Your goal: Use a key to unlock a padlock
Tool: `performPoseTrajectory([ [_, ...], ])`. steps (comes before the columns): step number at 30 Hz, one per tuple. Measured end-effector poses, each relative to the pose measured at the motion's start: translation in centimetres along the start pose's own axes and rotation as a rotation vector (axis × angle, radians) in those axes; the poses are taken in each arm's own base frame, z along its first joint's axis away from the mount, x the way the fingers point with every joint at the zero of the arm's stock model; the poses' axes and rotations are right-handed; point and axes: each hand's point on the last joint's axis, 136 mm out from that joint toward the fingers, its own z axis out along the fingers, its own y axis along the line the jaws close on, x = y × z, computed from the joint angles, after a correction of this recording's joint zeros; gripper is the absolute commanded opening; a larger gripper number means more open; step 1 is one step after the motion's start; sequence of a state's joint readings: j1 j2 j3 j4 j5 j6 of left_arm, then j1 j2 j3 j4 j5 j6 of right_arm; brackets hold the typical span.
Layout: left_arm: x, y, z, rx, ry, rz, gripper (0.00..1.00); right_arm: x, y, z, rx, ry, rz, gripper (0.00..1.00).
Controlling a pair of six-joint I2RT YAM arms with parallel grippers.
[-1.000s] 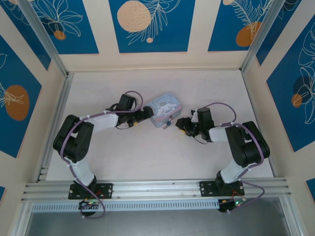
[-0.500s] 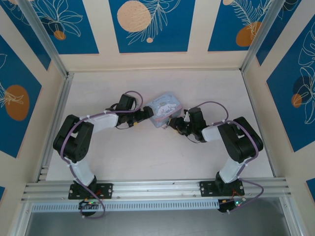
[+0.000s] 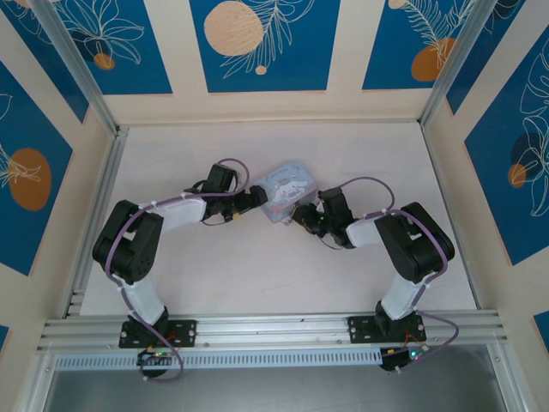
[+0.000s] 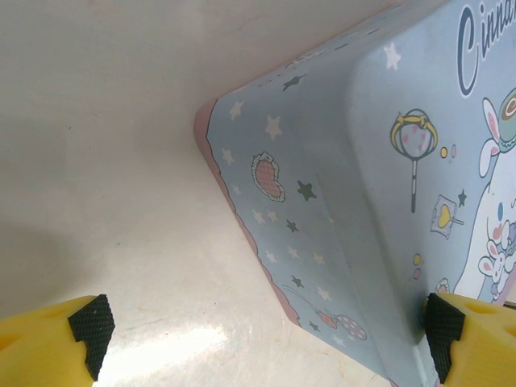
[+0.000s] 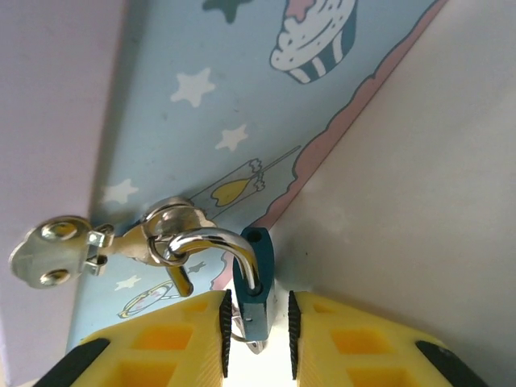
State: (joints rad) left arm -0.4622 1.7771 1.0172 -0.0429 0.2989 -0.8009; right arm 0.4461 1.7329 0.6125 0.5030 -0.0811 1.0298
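**At mid-table (image 3: 214,275): tin (image 3: 287,187) shut, padlock (image 5: 256,270) sat between the right gripper (image 5: 258,326) pads**

Seen from above, the pastel blue-pink cartoon tin is flanked by both arms, one at each side. Its lid is closed, so nothing inside can be made out. The left gripper (image 4: 266,330) is spread wide around one tin corner. One pad (image 4: 443,322) looks pressed against the tin's side, while the other is kept well clear of it. The right gripper is narrowed right down, with the tiny dark blue padlock body sitting between its pads, though an actual squeeze can't be told. The silver shackle (image 5: 211,239) is looped through the hasp ring (image 5: 165,234) on the tin's wall.
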Motion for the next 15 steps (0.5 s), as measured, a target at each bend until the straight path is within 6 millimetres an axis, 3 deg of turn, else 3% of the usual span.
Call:
performPoseTrajectory([
  [8,0.01,0.00,0.00,0.000,0.001,0.000,0.97,-0.10,0.29,0.42,0.026,-0.006,-0.006,0.27],
  [15,-0.03,0.04,0.00,-0.001,0.001,-0.002,0.97,-0.22,0.29,0.77,0.035,-0.010,-0.003,0.08],
])
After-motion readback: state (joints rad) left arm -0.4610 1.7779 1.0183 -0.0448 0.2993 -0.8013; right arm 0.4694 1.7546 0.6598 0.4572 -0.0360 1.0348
